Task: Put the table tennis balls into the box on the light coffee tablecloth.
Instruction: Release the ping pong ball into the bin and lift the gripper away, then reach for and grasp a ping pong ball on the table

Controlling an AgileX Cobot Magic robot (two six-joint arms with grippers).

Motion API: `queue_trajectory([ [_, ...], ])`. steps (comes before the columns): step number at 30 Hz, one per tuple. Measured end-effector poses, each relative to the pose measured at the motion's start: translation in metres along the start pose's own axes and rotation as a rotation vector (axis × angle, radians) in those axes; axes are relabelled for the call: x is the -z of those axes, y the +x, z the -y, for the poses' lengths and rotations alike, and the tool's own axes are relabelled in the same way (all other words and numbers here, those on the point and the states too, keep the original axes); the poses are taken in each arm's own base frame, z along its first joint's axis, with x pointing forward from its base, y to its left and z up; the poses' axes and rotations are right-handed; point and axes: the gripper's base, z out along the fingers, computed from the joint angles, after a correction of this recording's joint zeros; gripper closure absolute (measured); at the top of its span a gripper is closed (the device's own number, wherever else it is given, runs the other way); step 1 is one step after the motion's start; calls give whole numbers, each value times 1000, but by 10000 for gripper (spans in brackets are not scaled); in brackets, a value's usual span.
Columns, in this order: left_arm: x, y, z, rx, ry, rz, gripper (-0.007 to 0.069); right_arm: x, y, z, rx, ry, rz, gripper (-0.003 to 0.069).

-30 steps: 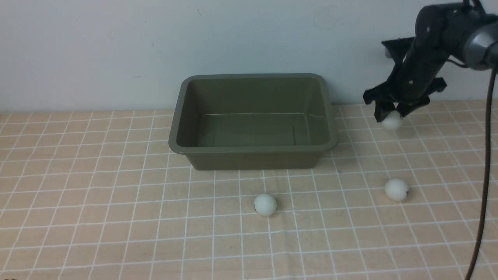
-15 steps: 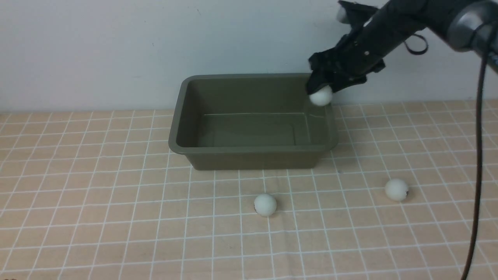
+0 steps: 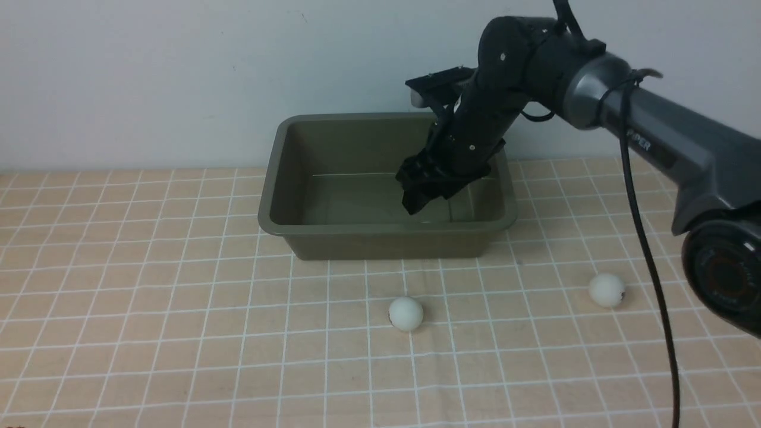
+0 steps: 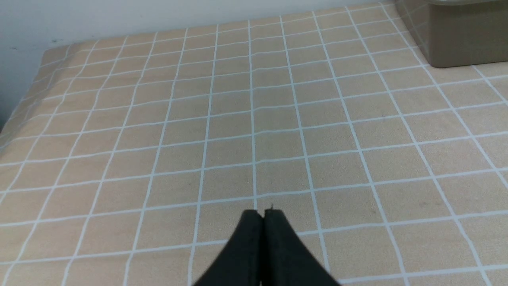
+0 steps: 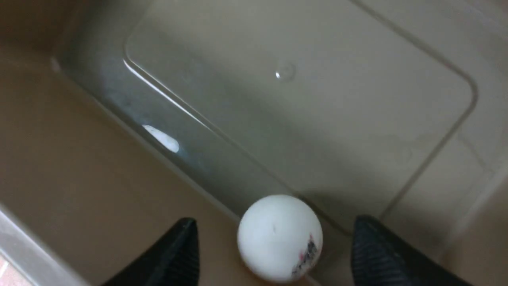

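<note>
1. We find the box resting on the tablecloth.
2. Inside the box lies the first ball, between the parted fingers of the right gripper.
3. Just before the box is the second ball; the third ball lies before it, rightward.

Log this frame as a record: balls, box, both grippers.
box: upright on the checked cloth
right gripper: open, lowered into the box
left gripper: shut, empty, over the cloth
first ball: inside the box, between the right gripper's spread fingers, touching neither
second ball: on the cloth, in front of the box
third ball: on the cloth, front right of the box
</note>
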Motion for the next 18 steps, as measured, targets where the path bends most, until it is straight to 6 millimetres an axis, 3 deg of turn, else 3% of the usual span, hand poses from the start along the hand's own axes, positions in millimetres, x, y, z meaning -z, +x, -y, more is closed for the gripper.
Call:
queue_trajectory([
  [4, 0, 0, 0, 0, 0, 0, 693, 7, -1, 0, 7, 10, 11, 142],
  [7, 0, 0, 0, 0, 0, 0, 693, 28, -5, -2, -4, 28, 45, 138],
  [9, 0, 0, 0, 0, 0, 0, 693, 48, -7, -2, -13, 50, 80, 137],
  [12, 0, 0, 0, 0, 0, 0, 693, 100, -9, 0, -31, 131, 163, 137],
  [17, 0, 0, 0, 0, 0, 0, 693, 173, 11, 3, -67, 257, 235, 137],
  [18, 0, 0, 0, 0, 0, 0, 693, 177, 16, 5, -73, 271, 227, 137],
])
